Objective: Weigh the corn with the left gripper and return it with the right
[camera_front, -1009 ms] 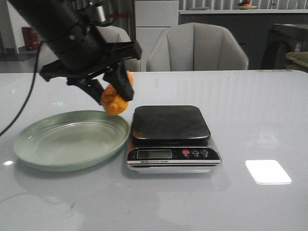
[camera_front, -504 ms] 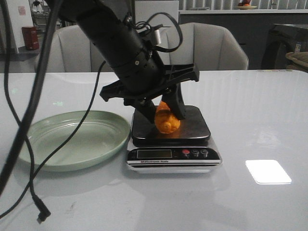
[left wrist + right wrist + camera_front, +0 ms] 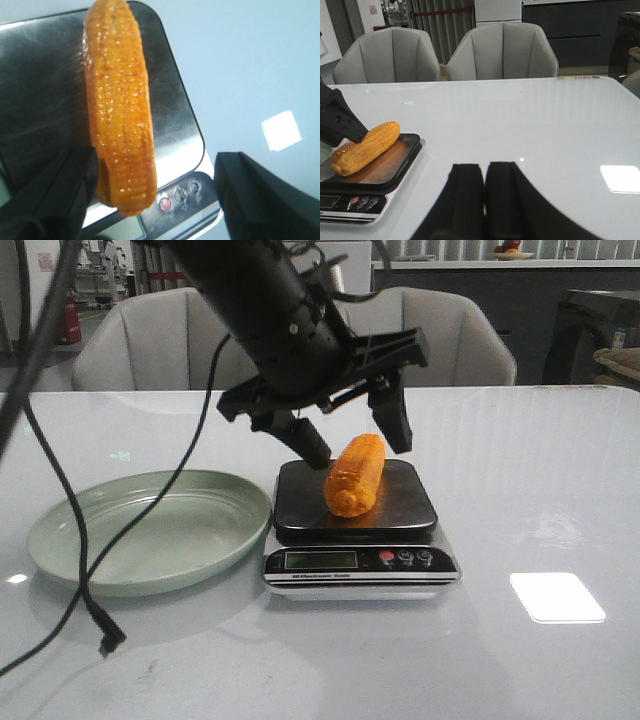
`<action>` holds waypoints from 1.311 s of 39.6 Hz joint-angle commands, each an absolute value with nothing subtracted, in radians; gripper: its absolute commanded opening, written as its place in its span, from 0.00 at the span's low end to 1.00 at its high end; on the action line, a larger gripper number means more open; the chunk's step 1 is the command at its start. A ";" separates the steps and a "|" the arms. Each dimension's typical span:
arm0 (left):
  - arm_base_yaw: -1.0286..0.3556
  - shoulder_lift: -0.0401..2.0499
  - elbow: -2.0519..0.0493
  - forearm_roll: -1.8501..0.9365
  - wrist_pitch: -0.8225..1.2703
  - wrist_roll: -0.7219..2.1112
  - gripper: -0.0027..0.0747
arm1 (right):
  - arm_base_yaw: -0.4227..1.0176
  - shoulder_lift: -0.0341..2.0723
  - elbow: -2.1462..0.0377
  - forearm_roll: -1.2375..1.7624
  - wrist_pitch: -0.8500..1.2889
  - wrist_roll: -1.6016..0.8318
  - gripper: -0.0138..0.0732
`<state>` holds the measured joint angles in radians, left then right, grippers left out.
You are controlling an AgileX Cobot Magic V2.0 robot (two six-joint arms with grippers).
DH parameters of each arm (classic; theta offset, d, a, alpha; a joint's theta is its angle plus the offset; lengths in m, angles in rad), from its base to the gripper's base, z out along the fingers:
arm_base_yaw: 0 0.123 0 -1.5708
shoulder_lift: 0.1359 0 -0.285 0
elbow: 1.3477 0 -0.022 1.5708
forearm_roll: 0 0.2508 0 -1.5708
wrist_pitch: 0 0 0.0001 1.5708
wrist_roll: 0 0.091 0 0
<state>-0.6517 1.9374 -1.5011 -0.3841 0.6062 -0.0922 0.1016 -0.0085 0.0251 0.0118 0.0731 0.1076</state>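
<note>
Lying on the scale [image 3: 352, 502] plate, the corn [image 3: 355, 474] pointed its long axis front to back, blunt end toward the display; left gripper [image 3: 352, 445] jaws spread wide just above, straddling it, nothing held; right gripper [image 3: 484, 185] jaws pressed together, empty, well off to the right over the bench [image 3: 530, 490]; small print under the display too blurred to read

Corn [image 3: 356, 474] on the scale plate, lying flat.
Stubby orange-yellow cob, kernel rows intact, long axis 1-to-7 o'clock in front view, near end by the plate's front edge.
</note>
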 commanded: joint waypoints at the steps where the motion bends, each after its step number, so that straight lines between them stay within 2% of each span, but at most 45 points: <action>1: -0.657 1.816 -1.515 -0.346 0.608 -0.093 0.72 | 0.103 -0.029 0.036 0.011 -0.009 0.099 0.34; 20: -0.659 1.350 -1.145 -0.199 0.562 -0.090 0.72 | 0.103 -0.029 0.036 0.011 -0.009 0.099 0.34; 34: -0.659 1.029 -0.806 -0.111 0.319 -0.090 0.72 | 0.102 -0.028 0.036 0.011 -0.009 0.099 0.34; 44: -0.659 0.792 -0.677 -0.067 0.324 -0.090 0.72 | 0.102 -0.028 0.036 0.010 -0.009 0.099 0.34; 52: -0.659 0.523 -0.566 -0.055 0.369 -0.090 0.60 | 0.101 -0.028 0.036 0.008 -0.009 0.099 0.34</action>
<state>-0.6533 0.6043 -0.5733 -0.0617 0.4132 -0.0887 0.1016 -0.0085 0.0251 0.0118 0.0731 0.1076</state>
